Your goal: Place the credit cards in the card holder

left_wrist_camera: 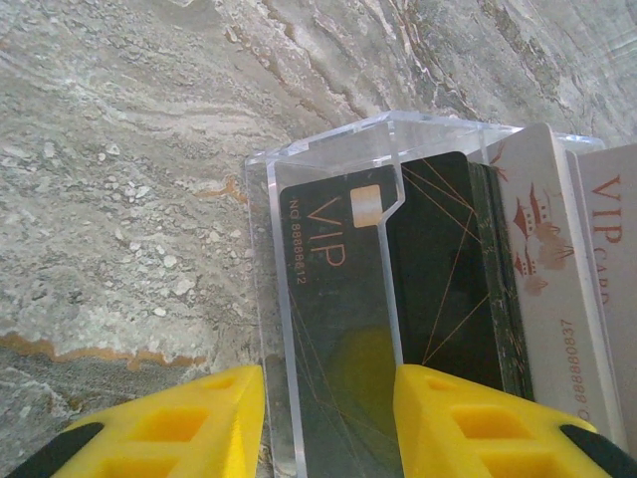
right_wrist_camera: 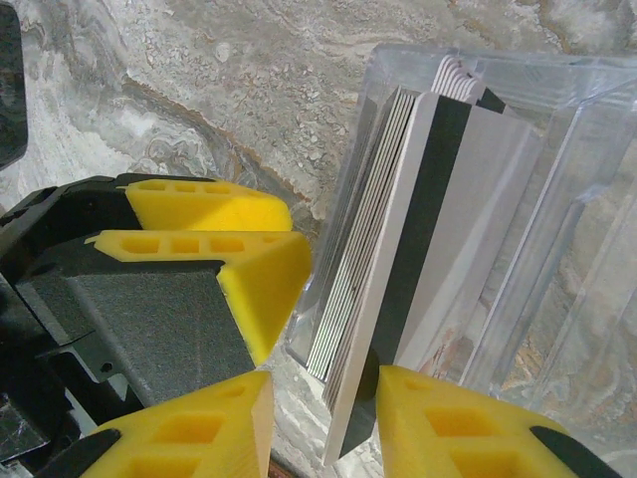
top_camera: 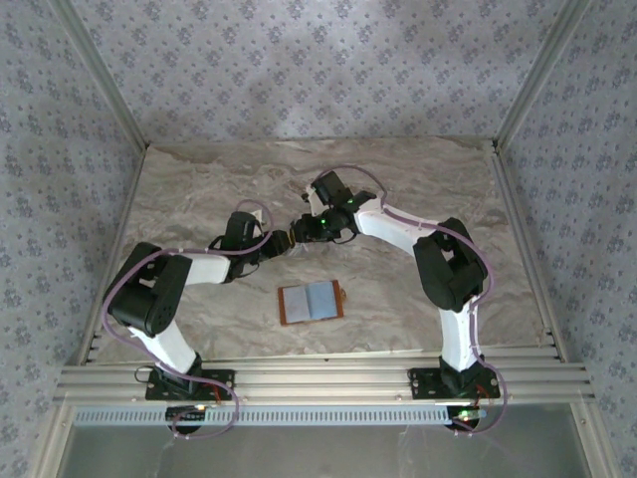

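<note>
The brown card holder (top_camera: 312, 301) lies open on the table, blue-grey inside up, in front of both grippers. The credit cards stand in a clear plastic case (left_wrist_camera: 328, 139): a dark VIP card (left_wrist_camera: 333, 259), black ones, and white ones (left_wrist_camera: 542, 259). My left gripper (left_wrist_camera: 328, 418) is shut on the case's end section, holding it above the table. My right gripper (right_wrist_camera: 323, 418) straddles a white card with a black stripe (right_wrist_camera: 428, 229) that sticks out of the stack. A gap shows beside its left finger. The two grippers meet at mid-table (top_camera: 289, 237).
The left gripper's yellow fingers (right_wrist_camera: 254, 269) sit close beside my right gripper. The marbled table (top_camera: 418, 189) lies bare around the arms. Patterned walls and metal rails (top_camera: 318, 378) enclose the table.
</note>
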